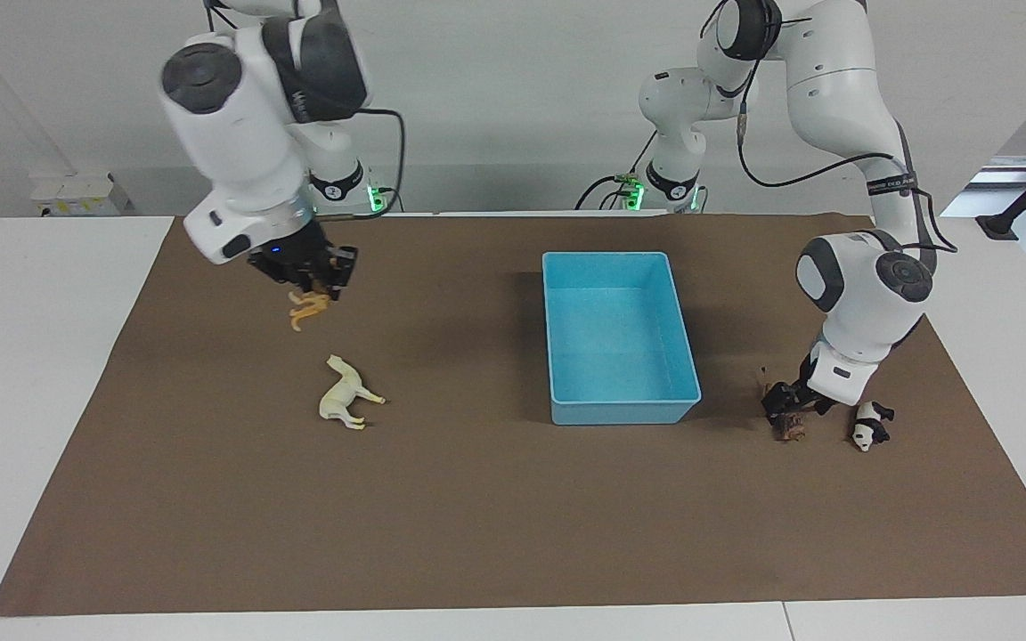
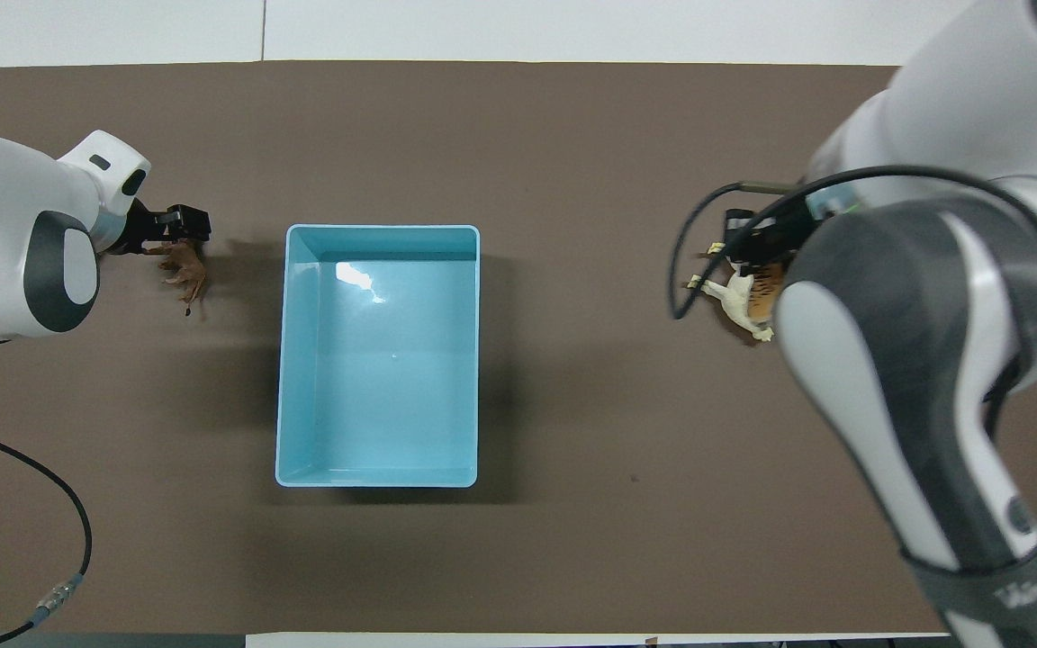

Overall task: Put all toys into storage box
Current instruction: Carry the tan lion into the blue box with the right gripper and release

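Tiger [image 1: 308,310] hangs pinched in the right gripper [image 1: 324,283], upper left of the facing view; left gripper [image 1: 787,411], fingers spread, sits lower right over the lion [image 1: 790,432].

You see the light blue storage box [image 1: 620,334] open on the brown mat [image 1: 495,499], horse [image 1: 348,393] lying toward the right arm's end, lion [image 1: 789,427] and panda [image 1: 869,425] near the left arm's edge, tiger [image 1: 308,308] aloft.
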Controlling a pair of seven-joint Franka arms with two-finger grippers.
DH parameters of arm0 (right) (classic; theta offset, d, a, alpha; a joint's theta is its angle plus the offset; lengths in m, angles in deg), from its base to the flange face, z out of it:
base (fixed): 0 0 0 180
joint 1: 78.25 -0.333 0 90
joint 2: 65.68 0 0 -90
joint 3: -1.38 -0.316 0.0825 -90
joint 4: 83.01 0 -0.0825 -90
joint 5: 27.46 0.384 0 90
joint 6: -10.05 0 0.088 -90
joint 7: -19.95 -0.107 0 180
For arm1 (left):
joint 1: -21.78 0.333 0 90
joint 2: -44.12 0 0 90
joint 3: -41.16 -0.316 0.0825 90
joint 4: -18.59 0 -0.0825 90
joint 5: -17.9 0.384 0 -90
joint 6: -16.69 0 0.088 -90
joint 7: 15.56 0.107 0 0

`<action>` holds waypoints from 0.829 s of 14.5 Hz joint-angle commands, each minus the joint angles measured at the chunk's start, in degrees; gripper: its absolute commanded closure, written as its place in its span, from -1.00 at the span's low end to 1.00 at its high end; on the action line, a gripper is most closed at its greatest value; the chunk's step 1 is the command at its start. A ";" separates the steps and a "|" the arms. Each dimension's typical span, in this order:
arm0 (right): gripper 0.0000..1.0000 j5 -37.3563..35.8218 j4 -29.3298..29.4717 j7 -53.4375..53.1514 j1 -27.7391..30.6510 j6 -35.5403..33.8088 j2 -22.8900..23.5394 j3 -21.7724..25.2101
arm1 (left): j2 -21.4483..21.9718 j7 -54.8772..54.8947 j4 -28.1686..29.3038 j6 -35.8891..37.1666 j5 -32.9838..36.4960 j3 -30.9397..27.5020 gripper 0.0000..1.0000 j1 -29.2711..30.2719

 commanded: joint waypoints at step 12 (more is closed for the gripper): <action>0.34 1.53 1.51 -38.59 -27.59 28.67 17.56 0.24 | 1.95 -1.63 7.33 -8.65 1.32 0.20 0.73 0.75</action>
